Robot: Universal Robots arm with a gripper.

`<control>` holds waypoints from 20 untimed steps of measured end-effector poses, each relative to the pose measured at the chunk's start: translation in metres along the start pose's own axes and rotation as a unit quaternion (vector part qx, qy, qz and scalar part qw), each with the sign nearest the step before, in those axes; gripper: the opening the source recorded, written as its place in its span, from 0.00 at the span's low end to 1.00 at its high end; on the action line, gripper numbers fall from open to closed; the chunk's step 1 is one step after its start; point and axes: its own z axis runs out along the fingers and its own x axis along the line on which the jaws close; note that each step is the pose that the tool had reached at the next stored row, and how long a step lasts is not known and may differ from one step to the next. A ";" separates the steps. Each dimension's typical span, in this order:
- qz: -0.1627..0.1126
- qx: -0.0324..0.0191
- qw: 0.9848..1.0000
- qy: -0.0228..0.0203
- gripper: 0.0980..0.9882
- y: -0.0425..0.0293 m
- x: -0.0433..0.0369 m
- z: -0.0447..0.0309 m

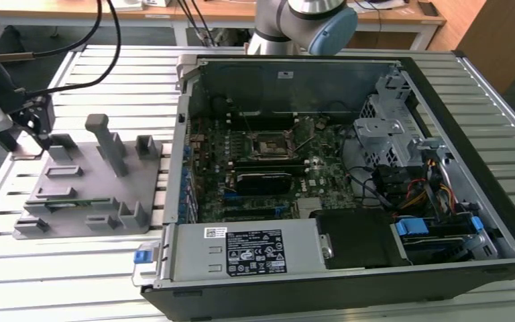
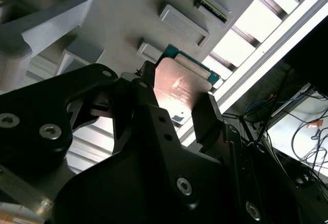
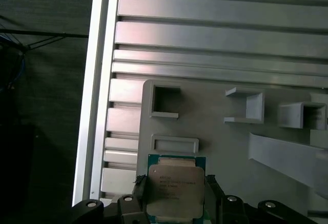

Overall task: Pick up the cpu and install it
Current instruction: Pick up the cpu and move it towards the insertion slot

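exterior view: slatted table (image 1: 105, 67) carries the whole setup, fixture plate and pc both on it.
pc case (image 1: 329, 302): lies open, just beside the fixture plate, on the exterior view's right of it.
fixture plate (image 1: 88, 181): grey plate with pockets and posts, used as the landmark here.
gripper (image 1: 25, 127): down over the fixture plate's corner farthest from the pc case, at the exterior view's left edge.
memory stick (image 1: 65, 200): long green stick sitting in a slot of the fixture plate, apart from the gripper, untouched.
socket (image 1: 269, 144): on the board inside the case, well apart from the fixture plate; centre looks dark, so i judge it unfilled.
cpu (image 3: 173, 193): silver-topped chip with a green rim, held in the air off the fixture plate, just beside a shallow rectangular pocket in the first wrist view.
tool state: narrow, fingers (image 3: 139, 187) pressed on two opposite edges of the cpu in both wrist views; holding it.
lift: the cpu is clear of the fixture plate, not resting in its pocket.
progress: grasp looks made. carry over to the case, seating in the socket and release all left. early stage by my read.
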 end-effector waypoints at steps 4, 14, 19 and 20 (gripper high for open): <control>0.000 0.000 1.000 0.000 0.49 0.0003 0.0001 -0.0031; 0.000 0.000 1.000 0.000 0.49 0.0013 0.0004 -0.0116; 0.000 0.000 1.000 0.000 0.49 0.0019 0.0006 -0.0178; 0.000 0.000 1.000 0.000 0.49 0.0021 0.0006 -0.0189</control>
